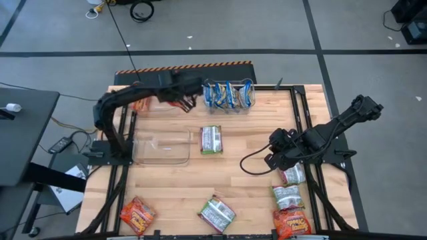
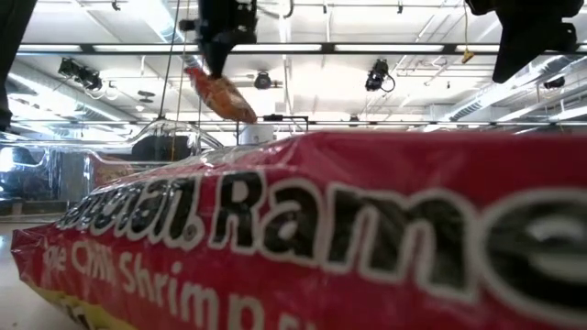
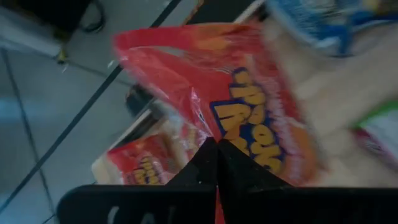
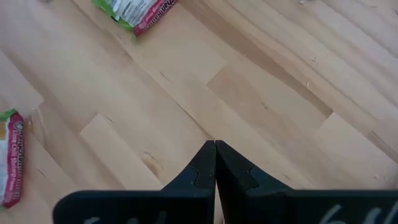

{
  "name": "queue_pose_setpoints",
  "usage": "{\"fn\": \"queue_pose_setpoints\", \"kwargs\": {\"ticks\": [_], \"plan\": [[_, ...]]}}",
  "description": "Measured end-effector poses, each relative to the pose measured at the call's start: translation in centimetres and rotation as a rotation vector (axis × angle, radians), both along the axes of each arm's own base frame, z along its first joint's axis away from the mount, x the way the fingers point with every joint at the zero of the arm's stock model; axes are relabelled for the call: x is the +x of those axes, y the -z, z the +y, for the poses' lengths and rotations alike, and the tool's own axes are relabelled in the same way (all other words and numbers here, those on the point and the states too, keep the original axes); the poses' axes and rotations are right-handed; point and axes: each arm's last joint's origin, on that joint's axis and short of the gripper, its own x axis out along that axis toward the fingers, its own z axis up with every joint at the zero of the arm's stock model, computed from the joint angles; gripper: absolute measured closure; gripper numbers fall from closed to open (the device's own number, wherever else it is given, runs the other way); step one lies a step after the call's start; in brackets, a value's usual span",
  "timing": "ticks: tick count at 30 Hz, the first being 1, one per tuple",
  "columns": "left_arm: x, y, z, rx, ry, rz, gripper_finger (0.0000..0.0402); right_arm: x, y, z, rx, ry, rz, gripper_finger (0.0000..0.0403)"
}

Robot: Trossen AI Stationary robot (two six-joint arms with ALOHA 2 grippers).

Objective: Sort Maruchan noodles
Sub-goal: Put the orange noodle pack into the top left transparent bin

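Noodles lay scattered over your wooden desk [image 1: 247, 167]: green-and-white packets [image 1: 211, 139] near the middle and along the near and right side, orange-red ones [image 1: 137, 214] at the near corners, and blue-and-yellow packets [image 1: 229, 95] standing on edge in a clear bin at the far side. Your left end effector [image 3: 216, 144] was pinched together on the edge of an orange packet [image 3: 249, 112], which hung off the desk at the far left, above a bin that held another orange packet [image 3: 140, 163]. To do this step well, you would have wanted to carry the packet right over that bin and lower it before letting go, since thin crinkly plastic held by one edge swings and can slide off a rim. Your right end effector [image 4: 215, 144] was closed on nothing, over bare wood planks toward the right side. An empty clear bin [image 1: 162, 148], smooth and rounded, sat just beside a green packet.
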Motion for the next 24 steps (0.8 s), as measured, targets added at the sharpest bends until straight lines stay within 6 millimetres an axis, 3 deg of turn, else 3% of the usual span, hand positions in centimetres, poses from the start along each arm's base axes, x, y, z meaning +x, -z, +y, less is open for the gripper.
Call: {"fn": "queue_pose_setpoints", "kwargs": {"ticks": [10, 18, 24], "plan": [[-6.0, 5.2, 6.0, -0.001, -0.248, 0.191, 0.0399, -0.1, -0.1, 1.0, 0.036, 0.002, -0.055, 0.0390], [-8.3, 10.4, 8.9, 0.009, -0.319, 0.254, 0.0397, 0.0, -0.1, 1.1, 0.038, 0.001, -0.066, 0.0390], [-10.5, 13.7, 9.7, -0.052, -0.377, 0.317, 0.0396, -0.1, -0.1, 1.1, 0.058, -0.005, -0.053, 0.0391]]}}
